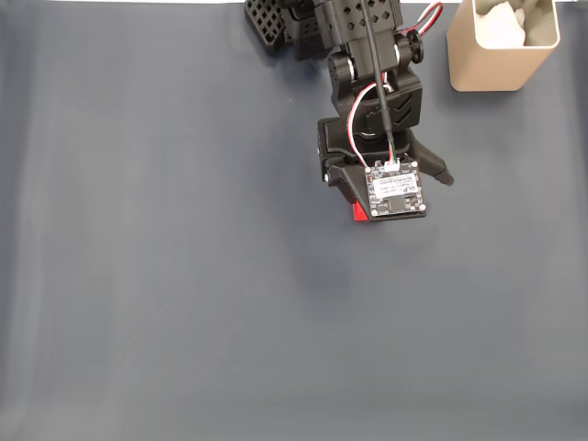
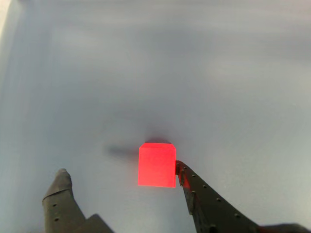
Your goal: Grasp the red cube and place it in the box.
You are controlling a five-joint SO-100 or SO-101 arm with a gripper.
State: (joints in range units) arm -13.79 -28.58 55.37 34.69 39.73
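Fixed view is looking straight down on a big dark gray counter (image 1: 147,276) that is taking up nearly all of the picture. The black robot arm (image 1: 367,73) is reaching down from the top edge toward the middle. A small whitish board with red and white wires is sitting on top of its wrist. The box (image 1: 501,55) is standing in the top right corner, well apart from the arm's tip. It is beige, with rounded corners, and something pale is lying inside it. The red cube (image 1: 359,212) is peeking out as a small red corner from under the left side of the wrist board.

In the wrist view, the end effector (image 2: 119,172) is coming in from the bottom edge and is spread wide apart. One black finger (image 2: 60,187) is sitting at the lower left, well clear of the cube. The other finger is at the lower right, and its tip is touching the right side of the red cube (image 2: 156,164), or very nearly. The cube is lying flat on the counter (image 2: 155,73) between the two fingers, much closer to the right one. The end effector is not squeezing the cube.
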